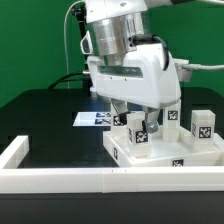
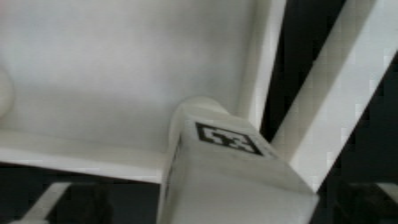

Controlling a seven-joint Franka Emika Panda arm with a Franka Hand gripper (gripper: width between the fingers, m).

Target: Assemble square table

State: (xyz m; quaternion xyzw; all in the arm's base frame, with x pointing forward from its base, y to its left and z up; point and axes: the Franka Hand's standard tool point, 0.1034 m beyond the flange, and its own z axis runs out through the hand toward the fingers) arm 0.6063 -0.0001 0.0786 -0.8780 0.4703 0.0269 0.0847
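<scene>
The white square tabletop [image 1: 160, 152] lies flat on the black table at the exterior view's right. Several small white tagged legs stand upright on it: one at the back [image 1: 172, 116], one at the right [image 1: 201, 124], one at the left [image 1: 117, 119]. My gripper [image 1: 140, 128] hangs over the panel's near part and straddles another leg [image 1: 140, 134]. In the wrist view that leg [image 2: 228, 150] rises between the jaws of the gripper [image 2: 224, 206] with its tag facing up, dark gaps on both sides. The jaws stand open, not pressing it. The tabletop [image 2: 125, 80] fills the background.
The marker board [image 1: 92, 118] lies flat behind the tabletop, partly hidden by the arm. A long white rail [image 1: 90, 181] borders the table's front and turns back at the exterior view's left [image 1: 18, 150]. Cables hang behind the arm.
</scene>
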